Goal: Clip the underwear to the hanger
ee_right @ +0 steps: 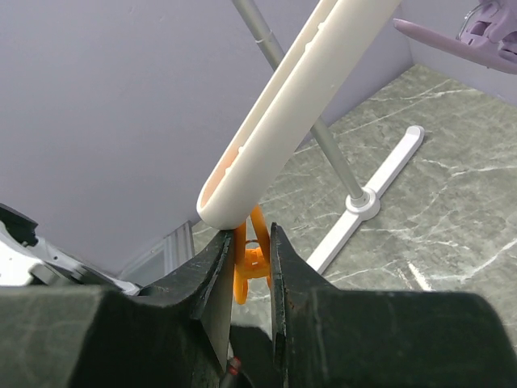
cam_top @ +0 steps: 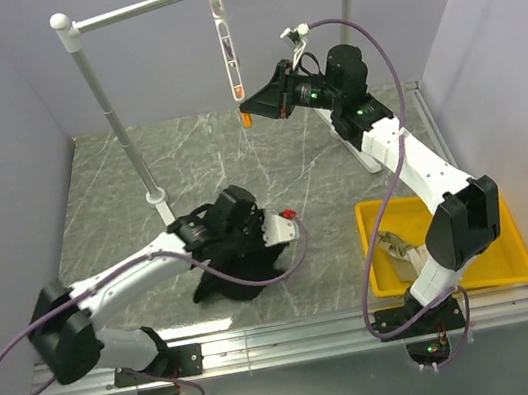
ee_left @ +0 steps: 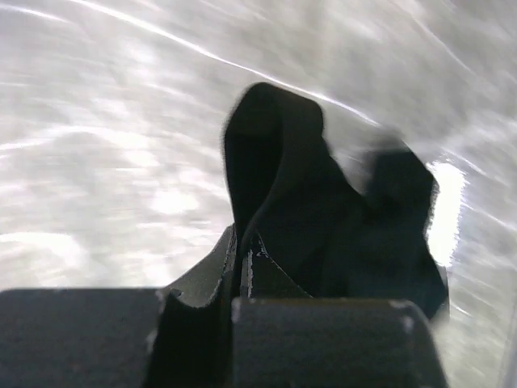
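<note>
The black underwear hangs from my left gripper over the marble table, front left of centre. My left gripper is shut on a fold of it; in the left wrist view the black fabric rises out from between the closed jaws of the gripper. The white hanger hangs down from the rail, with its orange clip at the lower end. My right gripper is raised at that end. In the right wrist view its jaws press the orange clip from both sides, just below the hanger tip.
The white metal rail frame stands across the back, its foot on the table. A yellow tray at the front right holds a beige cloth. A purple clip hangs near the hanger. Walls close in both sides.
</note>
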